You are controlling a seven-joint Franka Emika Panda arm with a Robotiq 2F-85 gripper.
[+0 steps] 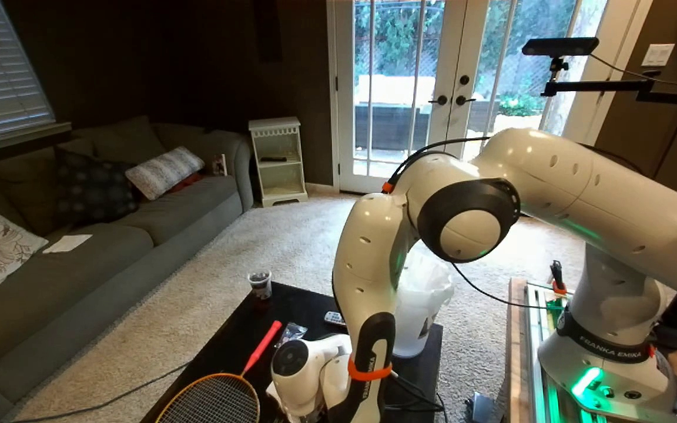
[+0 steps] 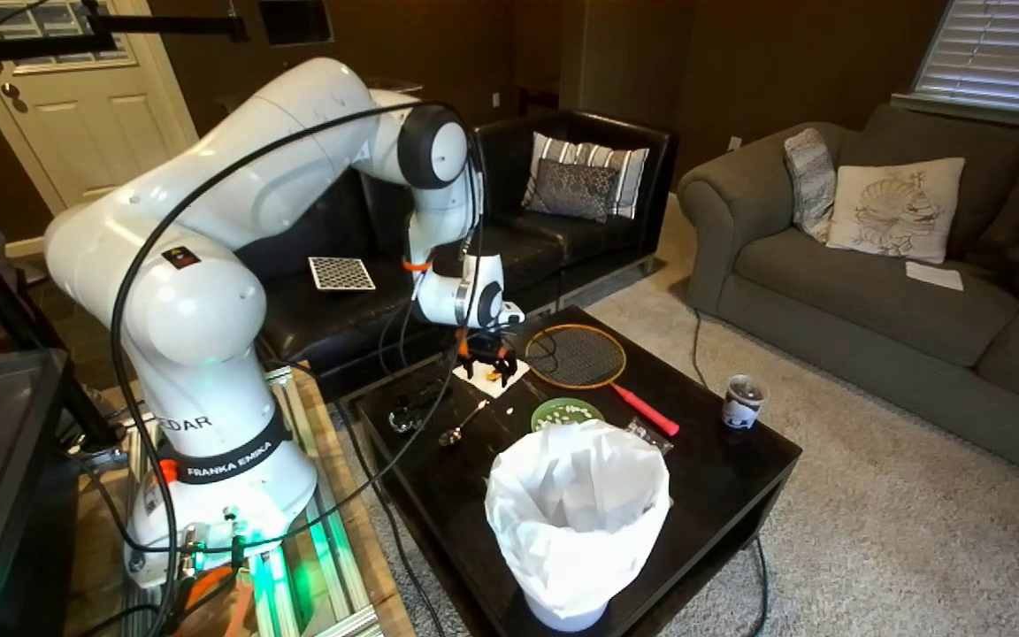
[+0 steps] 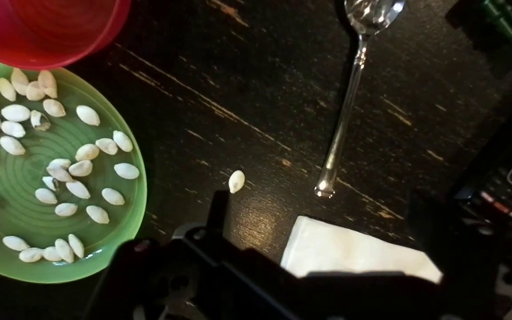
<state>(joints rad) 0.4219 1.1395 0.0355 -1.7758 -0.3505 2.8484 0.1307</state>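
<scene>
- The gripper [image 2: 486, 373] hung low over the dark table [image 2: 704, 469], its fingers pointing down and standing wide apart, with nothing seen pinched between them
- Beneath it a small orange-yellow piece [image 2: 494, 377], made out only in an exterior view, lay on a white napkin [image 3: 354, 253]; whether a fingertip touched either could not be told
- The napkin probably served as a mat, keeping the piece off the scratched wood, while the wide spread of the fingers seemed to leave room around so small a thing
- The piece was too small to show a long axis or a heading; the napkin lay flat, one corner aimed in the wrist view toward the handle end of the spoon [image 3: 348, 100], an edge slanting from there down to the right
- The spoon's long axis ran nearly up and down in that view, leaning right at the top, bowl away from the gripper
- A lone seed [image 3: 237, 181] lay between spoon and green plate [image 3: 136, 209], its long axis close to the spoon's
- The plate held other seeds [image 3: 78, 190], its raised rim likely there to keep them gathered
- A tall bin [image 2: 563, 617] stood upright on the table, its white liner [image 2: 576, 548] folded over the rim, presumably to stay put
</scene>
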